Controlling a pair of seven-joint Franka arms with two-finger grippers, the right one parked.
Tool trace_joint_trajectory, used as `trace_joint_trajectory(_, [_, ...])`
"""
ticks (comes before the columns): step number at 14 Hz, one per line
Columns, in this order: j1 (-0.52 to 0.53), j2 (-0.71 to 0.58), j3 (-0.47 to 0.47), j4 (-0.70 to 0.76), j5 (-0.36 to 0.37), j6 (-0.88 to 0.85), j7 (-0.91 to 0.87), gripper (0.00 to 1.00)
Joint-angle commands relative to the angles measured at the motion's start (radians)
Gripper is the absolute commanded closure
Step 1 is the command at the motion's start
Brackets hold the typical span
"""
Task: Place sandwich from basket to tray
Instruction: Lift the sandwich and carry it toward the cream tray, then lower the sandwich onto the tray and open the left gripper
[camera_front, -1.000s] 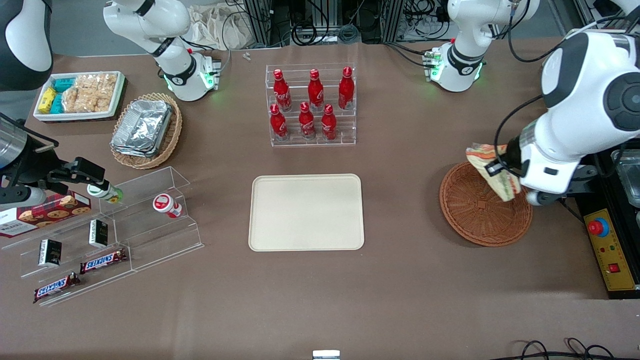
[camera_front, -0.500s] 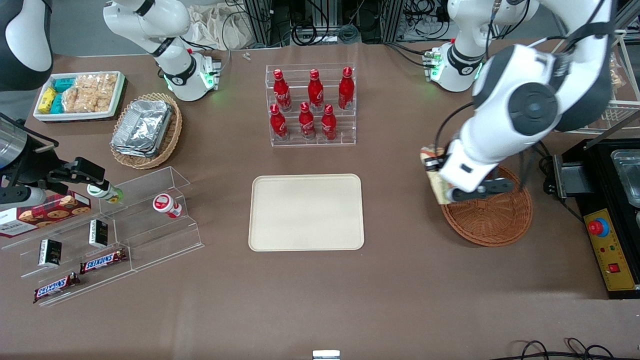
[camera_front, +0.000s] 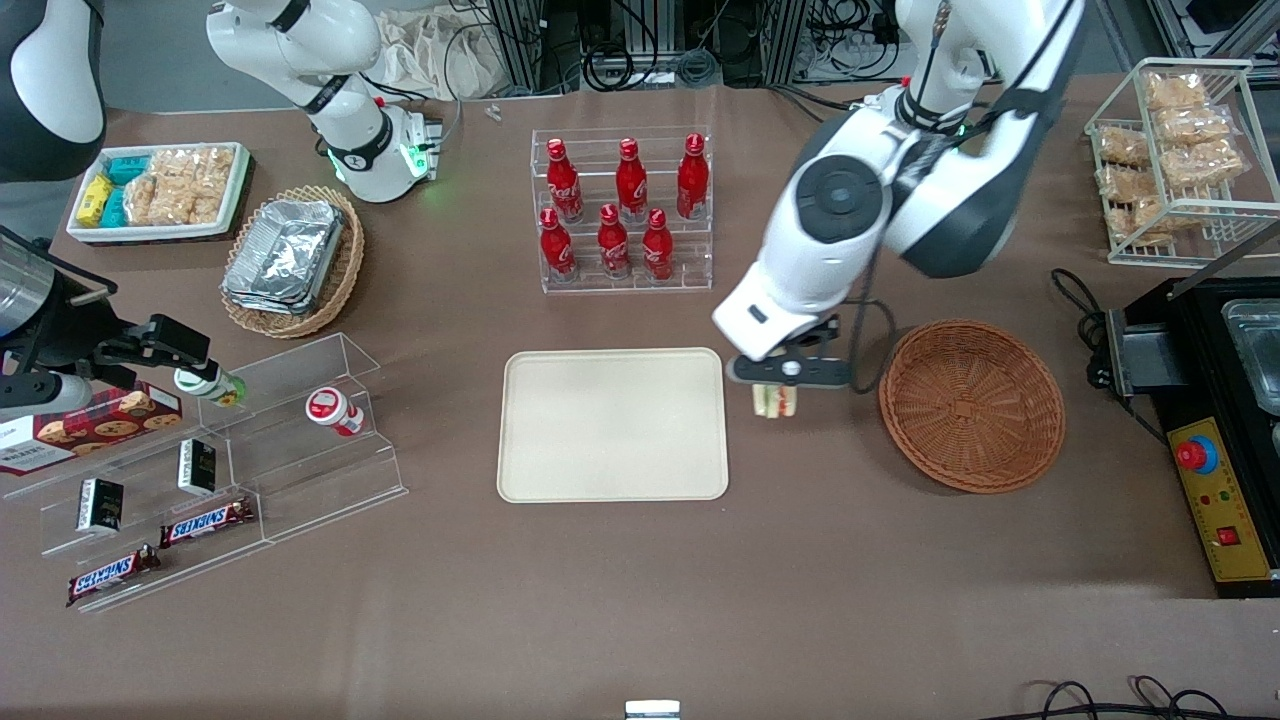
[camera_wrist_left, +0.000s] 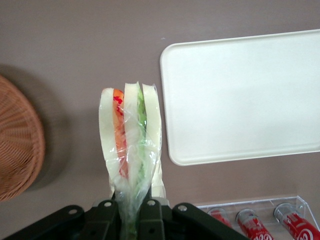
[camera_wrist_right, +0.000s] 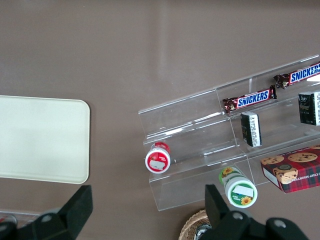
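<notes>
My left gripper (camera_front: 775, 383) is shut on the sandwich (camera_front: 773, 401), a wedge of pale bread with green and orange-red layers in clear wrap. It hangs in the air over the bare table between the cream-beige tray (camera_front: 612, 424) and the reddish-brown wicker basket (camera_front: 971, 404). In the left wrist view the sandwich (camera_wrist_left: 131, 137) hangs from the shut gripper (camera_wrist_left: 131, 212), with the tray (camera_wrist_left: 245, 95) beside it and the basket's rim (camera_wrist_left: 20, 145) at the edge. The basket holds nothing.
A clear rack of red bottles (camera_front: 622, 212) stands farther from the front camera than the tray. A tan basket of foil containers (camera_front: 292, 258), a white snack tray (camera_front: 158, 190) and clear shelves (camera_front: 230, 460) lie toward the parked arm's end. A wire rack (camera_front: 1180, 160) and black unit (camera_front: 1225, 400) flank the basket.
My gripper has carried the sandwich down from over the basket and sideways toward the tray. The basket now holds nothing. The wire rack has come into view.
</notes>
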Motion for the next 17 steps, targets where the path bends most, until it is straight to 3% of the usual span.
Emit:
trace_joint_trajectory(1, [-0.037, 0.101, 0.007, 0.033, 0.022, 0.072, 0.004, 0.86])
trace_joint_trajectory(6, [-0.062, 0.253, 0.007, 0.034, 0.023, 0.221, 0.006, 0.90])
trace_joint_trajectory(12, [-0.089, 0.372, 0.013, 0.053, 0.042, 0.335, -0.037, 0.88])
trace_joint_trajectory(13, [-0.089, 0.376, 0.015, 0.053, 0.063, 0.337, -0.048, 0.75])
trace_joint_trajectory(14, [-0.089, 0.376, 0.015, 0.053, 0.075, 0.337, -0.054, 0.44])
trace_joint_trajectory(15, [-0.089, 0.372, 0.015, 0.051, 0.088, 0.337, -0.055, 0.02])
trace_joint_trajectory(17, [-0.082, 0.358, 0.015, 0.051, 0.094, 0.324, -0.074, 0.01])
